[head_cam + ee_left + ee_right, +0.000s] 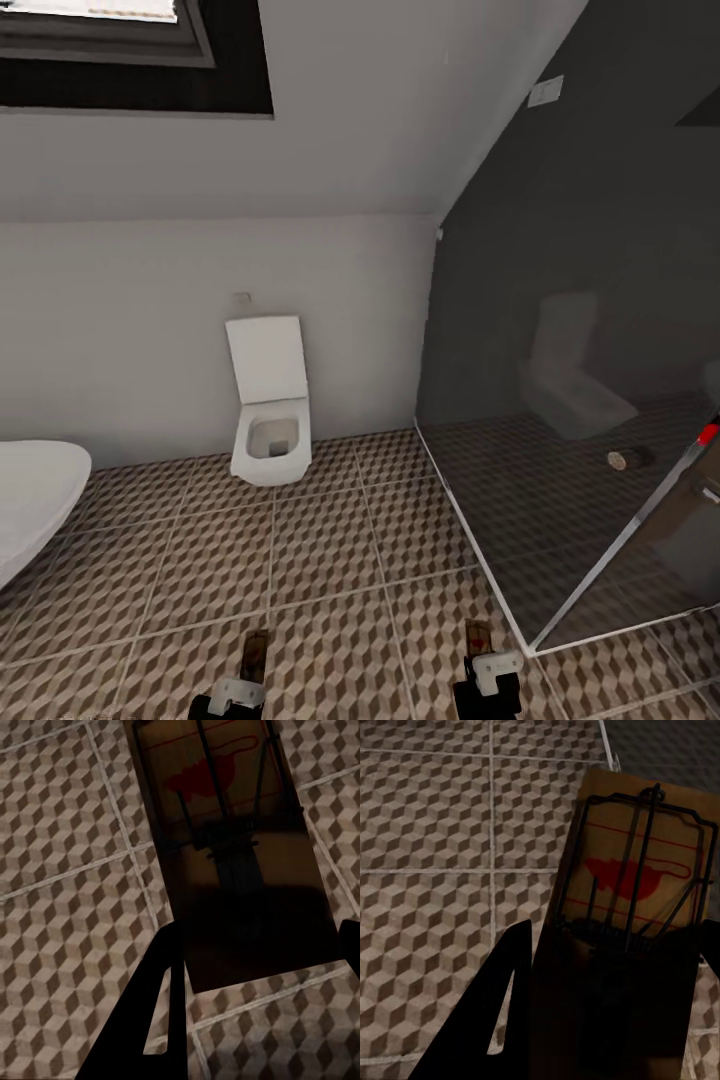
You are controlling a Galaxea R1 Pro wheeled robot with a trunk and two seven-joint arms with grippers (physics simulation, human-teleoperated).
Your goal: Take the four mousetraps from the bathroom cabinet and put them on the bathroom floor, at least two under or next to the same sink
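White bathtub (30, 505) at left edge, toilet (268, 405) on far wall, glass shower screen (600, 480) right. 2 mousetraps: left gripper (232, 695) clamps 1 mousetrap (255, 652), right gripper (487, 680) clamps another (478, 636), both over the bathroom floor (330, 560).

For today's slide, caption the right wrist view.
Right end effector holding a mousetrap above the cube-patterned bathroom floor.

Matt wooden mousetraps (630, 907) carry dark metal wire; the tiled floor (330, 560) looks smooth, the white toilet (268, 400) glossy.
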